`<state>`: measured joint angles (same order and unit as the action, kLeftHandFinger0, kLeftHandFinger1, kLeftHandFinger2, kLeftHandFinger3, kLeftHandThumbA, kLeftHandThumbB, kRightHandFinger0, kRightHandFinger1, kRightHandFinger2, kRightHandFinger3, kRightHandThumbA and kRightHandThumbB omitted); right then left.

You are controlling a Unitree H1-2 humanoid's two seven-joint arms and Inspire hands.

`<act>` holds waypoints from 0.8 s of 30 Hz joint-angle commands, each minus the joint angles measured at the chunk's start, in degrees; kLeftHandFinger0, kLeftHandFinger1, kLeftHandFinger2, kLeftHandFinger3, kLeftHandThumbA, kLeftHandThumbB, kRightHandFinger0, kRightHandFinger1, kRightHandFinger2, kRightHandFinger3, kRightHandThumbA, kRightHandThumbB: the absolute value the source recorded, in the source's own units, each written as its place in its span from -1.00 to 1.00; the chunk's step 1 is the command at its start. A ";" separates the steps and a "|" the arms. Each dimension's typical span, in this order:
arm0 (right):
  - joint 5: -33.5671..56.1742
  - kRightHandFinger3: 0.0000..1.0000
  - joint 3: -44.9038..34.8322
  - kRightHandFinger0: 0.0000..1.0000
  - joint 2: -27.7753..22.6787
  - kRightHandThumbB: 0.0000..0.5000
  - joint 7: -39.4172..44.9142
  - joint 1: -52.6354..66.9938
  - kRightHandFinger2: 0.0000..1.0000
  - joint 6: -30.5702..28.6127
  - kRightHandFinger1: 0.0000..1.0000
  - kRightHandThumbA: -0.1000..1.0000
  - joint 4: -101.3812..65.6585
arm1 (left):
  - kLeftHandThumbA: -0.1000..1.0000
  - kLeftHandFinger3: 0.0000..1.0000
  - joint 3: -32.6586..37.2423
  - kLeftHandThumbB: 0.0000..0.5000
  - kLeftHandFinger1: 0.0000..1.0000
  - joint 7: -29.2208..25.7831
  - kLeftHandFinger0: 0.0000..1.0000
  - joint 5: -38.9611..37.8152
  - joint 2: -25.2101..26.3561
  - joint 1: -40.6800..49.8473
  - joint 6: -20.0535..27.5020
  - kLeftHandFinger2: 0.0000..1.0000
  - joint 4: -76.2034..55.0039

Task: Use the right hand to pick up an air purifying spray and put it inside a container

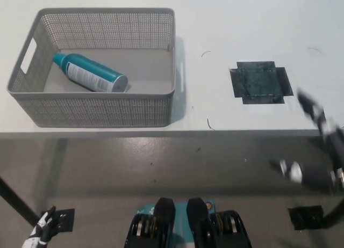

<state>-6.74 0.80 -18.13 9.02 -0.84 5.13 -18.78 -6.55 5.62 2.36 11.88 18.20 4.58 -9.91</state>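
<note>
The teal air purifying spray lies on its side inside the grey mesh container at the table's left, cap toward the far left. My black right hand is blurred at the right edge, below the table's front edge and far from the container, fingers spread and holding nothing. My white left hand rests at the bottom left corner, near the floor.
A dark square patch is stuck on the white table right of the container. A small black pad lies on the floor at the lower right. A dark table leg slants at the lower left.
</note>
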 commanded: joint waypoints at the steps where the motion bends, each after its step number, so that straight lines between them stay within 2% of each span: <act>1: 2.26 1.00 -2.22 1.00 -1.84 0.65 -0.89 11.09 1.00 -17.19 1.00 1.00 5.15 | 1.00 1.00 -2.49 0.72 1.00 -0.52 1.00 -3.08 1.03 1.51 2.31 1.00 -0.68; 4: -1.42 1.00 -1.02 1.00 -2.88 0.57 -1.35 15.50 1.00 -18.76 1.00 1.00 8.60 | 1.00 1.00 -2.88 0.71 1.00 -0.62 1.00 -3.08 0.93 1.75 2.34 1.00 -1.06; 6: 0.00 1.00 -0.77 1.00 -2.23 0.53 -0.80 16.62 1.00 -19.31 1.00 1.00 10.65 | 1.00 1.00 -3.20 0.75 1.00 -0.89 1.00 -2.98 0.86 1.64 2.50 1.00 -1.02; 7: 2.82 1.00 -0.67 1.00 -1.26 0.59 0.39 17.22 1.00 -18.44 1.00 1.00 14.22 | 1.00 1.00 -3.17 0.76 1.00 -1.28 1.00 -2.68 0.38 1.36 2.86 1.00 -0.85; 10: 3.91 1.00 -0.99 1.00 -1.00 0.27 0.55 17.00 1.00 -19.73 1.00 1.00 17.77 | 1.00 1.00 -2.67 0.78 1.00 -1.27 1.00 -2.21 -0.45 1.79 3.48 1.00 -0.93; 12: 5.47 1.00 -0.93 1.00 -0.48 0.23 1.33 15.80 1.00 -19.23 1.00 1.00 19.68 | 1.00 1.00 -2.95 0.83 1.00 -1.77 1.00 -1.90 -1.01 2.08 4.25 1.00 -0.76; 16: 5.40 1.00 -0.27 1.00 0.55 0.44 1.38 12.23 1.00 -19.00 1.00 1.00 23.45 | 1.00 1.00 -4.64 0.74 1.00 -2.85 1.00 -1.44 -1.72 1.42 5.71 1.00 -0.58; 20: 5.25 1.00 -0.48 1.00 0.56 0.49 1.06 12.51 1.00 -19.59 1.00 1.00 23.63 | 1.00 1.00 -4.93 0.80 1.00 -2.43 1.00 -1.66 -1.48 0.77 5.79 1.00 -0.29; 22: 5.83 1.00 -0.68 1.00 0.64 0.47 1.20 12.64 1.00 -20.05 1.00 1.00 24.14 | 1.00 1.00 -4.74 0.91 1.00 -2.37 1.00 -0.98 -1.23 0.51 5.21 1.00 -0.42; 24: 5.56 1.00 -0.97 1.00 0.20 0.50 1.06 13.27 1.00 -19.80 1.00 1.00 23.82 | 1.00 1.00 -4.34 0.85 1.00 -2.20 1.00 -0.69 -1.35 0.79 5.36 1.00 -0.49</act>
<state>-3.02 0.79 -17.38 9.70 11.67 -10.59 5.29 -10.56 4.38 1.57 10.13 18.76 7.42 -9.83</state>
